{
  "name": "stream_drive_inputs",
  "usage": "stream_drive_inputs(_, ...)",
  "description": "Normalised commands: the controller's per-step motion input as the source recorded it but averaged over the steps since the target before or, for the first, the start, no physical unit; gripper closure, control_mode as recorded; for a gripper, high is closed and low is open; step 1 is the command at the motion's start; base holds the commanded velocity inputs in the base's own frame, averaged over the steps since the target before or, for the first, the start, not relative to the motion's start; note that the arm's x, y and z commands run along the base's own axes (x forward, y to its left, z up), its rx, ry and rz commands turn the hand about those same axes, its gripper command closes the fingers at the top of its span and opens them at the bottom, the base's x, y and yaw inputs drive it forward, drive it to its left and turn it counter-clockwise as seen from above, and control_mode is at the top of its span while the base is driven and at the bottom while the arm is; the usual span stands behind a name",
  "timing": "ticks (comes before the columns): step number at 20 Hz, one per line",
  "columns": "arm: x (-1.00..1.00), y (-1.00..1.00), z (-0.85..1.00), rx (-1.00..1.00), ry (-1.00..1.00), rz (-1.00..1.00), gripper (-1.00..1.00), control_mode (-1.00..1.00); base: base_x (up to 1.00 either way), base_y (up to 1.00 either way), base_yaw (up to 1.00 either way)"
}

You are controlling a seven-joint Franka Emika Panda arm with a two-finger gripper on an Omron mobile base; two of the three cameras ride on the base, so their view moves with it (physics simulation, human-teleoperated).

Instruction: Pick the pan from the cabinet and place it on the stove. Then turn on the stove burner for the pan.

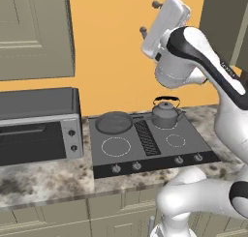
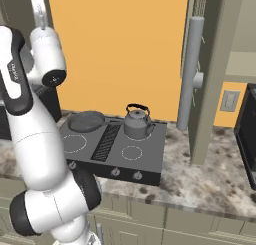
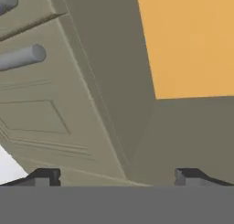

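Hand fully open, empty, raised near cabinet; pan on stove.

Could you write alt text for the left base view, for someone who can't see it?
A white robot arm lifts its open gripper high against an orange wall. Below, a stove carries a dark pan on its back-left burner and a kettle on the back-right one; a toaster oven stands left.

Matt dark pan, speckled stone counter
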Motion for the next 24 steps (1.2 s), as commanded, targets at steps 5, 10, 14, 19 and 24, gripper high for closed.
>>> stream_drive_inputs(5,-0.04,0.01,0.56,-0.56,-0.35,0.0,-1.0,-1.0,0.0,0.0,0.0)
stream_drive_inputs(10,-0.14,0.02,0.42,-0.56,-0.16,0.0,-1.0,-1.0,0.0,0.0,0.0)
stream_drive_inputs(14,-0.19,0.28,-0.08,-0.56,0.11,0.0,-1.0,-1.0,0.0,0.0,0.0)
stream_drive_inputs(19,-0.2,0.24,-0.62,-0.53,0.32,0.0,-1.0,-1.0,0.0,0.0,0.0)
stream_drive_inputs(24,-0.22,0.09,-0.93,-0.5,0.25,0.0,-1.0,-1.0,0.0,0.0,0.0)
